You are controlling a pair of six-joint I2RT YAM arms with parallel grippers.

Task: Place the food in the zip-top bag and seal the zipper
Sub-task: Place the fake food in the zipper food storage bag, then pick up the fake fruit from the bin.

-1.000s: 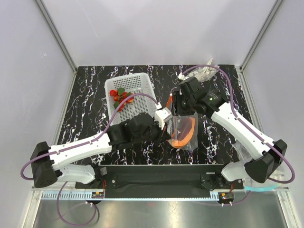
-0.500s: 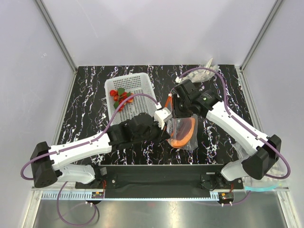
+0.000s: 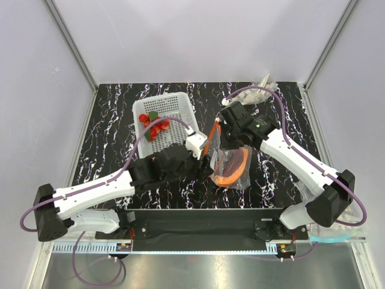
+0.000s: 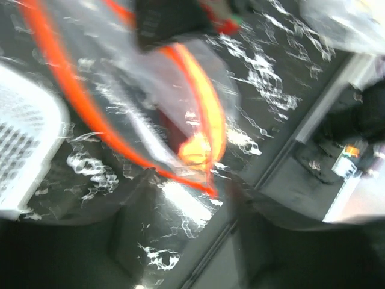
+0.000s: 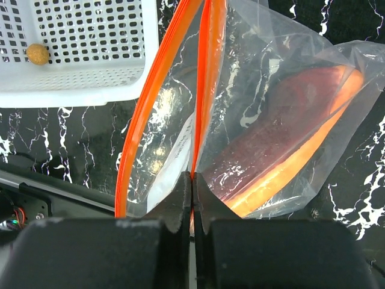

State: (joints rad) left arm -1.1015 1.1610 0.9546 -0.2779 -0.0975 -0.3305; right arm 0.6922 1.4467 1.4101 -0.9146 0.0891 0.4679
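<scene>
Right wrist: right gripper [image 5: 191, 180] clamps zipper [image 5: 204, 72], red-orange piece [image 5: 289, 144] inside bag [image 5: 264, 54]; left gripper [image 3: 204, 161] unclear

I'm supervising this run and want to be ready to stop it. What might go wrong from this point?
1. The right gripper pinches just one lip of the zipper, so the zip-top bag may slip free or twist.
2. The bag's mouth gapes with the long red-orange piece inside; a tilt might spill it.
</scene>
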